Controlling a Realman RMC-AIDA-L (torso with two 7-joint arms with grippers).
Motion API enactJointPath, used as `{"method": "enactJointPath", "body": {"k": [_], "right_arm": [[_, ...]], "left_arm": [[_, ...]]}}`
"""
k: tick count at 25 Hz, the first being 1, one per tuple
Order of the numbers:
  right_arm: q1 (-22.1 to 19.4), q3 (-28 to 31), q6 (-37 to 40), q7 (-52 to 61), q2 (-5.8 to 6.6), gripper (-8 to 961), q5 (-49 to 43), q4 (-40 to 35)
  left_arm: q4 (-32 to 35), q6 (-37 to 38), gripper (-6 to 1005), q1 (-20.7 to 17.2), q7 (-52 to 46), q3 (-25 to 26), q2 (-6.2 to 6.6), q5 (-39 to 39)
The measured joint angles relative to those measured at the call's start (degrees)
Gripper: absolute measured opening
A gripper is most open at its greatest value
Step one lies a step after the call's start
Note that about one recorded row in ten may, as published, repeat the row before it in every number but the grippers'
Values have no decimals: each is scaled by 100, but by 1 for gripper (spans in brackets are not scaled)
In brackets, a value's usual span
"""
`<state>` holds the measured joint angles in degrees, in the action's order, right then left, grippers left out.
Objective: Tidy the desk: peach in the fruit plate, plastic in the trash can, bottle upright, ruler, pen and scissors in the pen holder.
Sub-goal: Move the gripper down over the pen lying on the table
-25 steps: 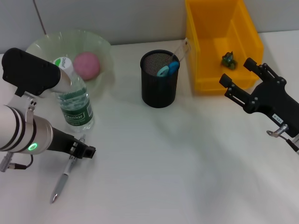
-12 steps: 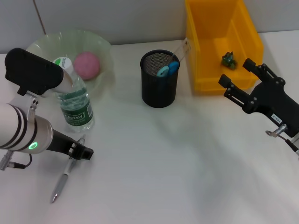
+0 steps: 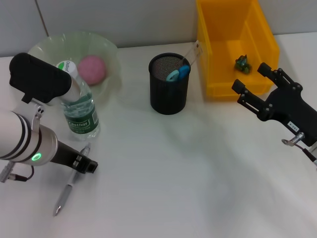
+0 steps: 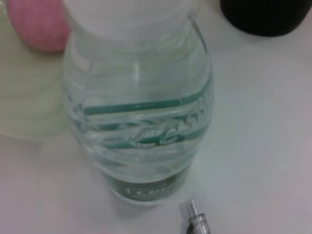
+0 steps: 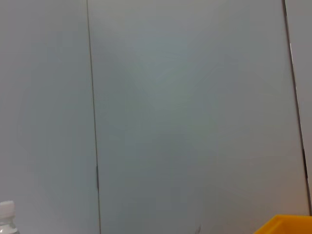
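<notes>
**Almost tidy: only the pen is left**

The peach (image 3: pixel 92 69) sits in the green fruit plate (image 3: pixel 112 53). The bottle (image 3: pixel 79 105) stands up straight on the desk (image 3: pixel 188 168), just in front of the plate. The blue-handled scissors (image 3: pixel 178 73) and the ruler (image 3: pixel 192 53) stick out of the black pen holder (image 3: pixel 169 89). A small green scrap of plastic (image 3: pixel 242 63) lies inside the yellow trash can (image 3: pixel 237 47). So most jobs look done.

The pen (image 3: pixel 70 184) lies flat on the desk, near the bottle's foot. I think it is the last thing to put away.

The left gripper (image 3: pixel 69 88) is right by the bottle's foot. It is not holding the bottle. The right gripper (image 3: pixel 251 85) hangs by the trash can with its fingers spread and nothing in them.
</notes>
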<state>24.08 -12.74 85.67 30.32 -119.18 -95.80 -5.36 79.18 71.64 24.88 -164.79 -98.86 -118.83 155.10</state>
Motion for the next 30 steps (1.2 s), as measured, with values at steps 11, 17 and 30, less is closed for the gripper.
{"method": "enactJointPath", "body": {"k": [11, 17, 30], "right_arm": [[-9, 0, 1, 0, 0, 820, 0, -1], [-10, 0, 2, 0, 0, 820, 0, -1], [8, 0, 2, 0, 0, 820, 0, -1]], "left_arm": [[126, 193, 556, 9, 0, 28, 1, 67], [113, 202, 557, 65, -3, 9, 1, 82], [82, 201, 556, 140, -9, 34, -20, 82]]}}
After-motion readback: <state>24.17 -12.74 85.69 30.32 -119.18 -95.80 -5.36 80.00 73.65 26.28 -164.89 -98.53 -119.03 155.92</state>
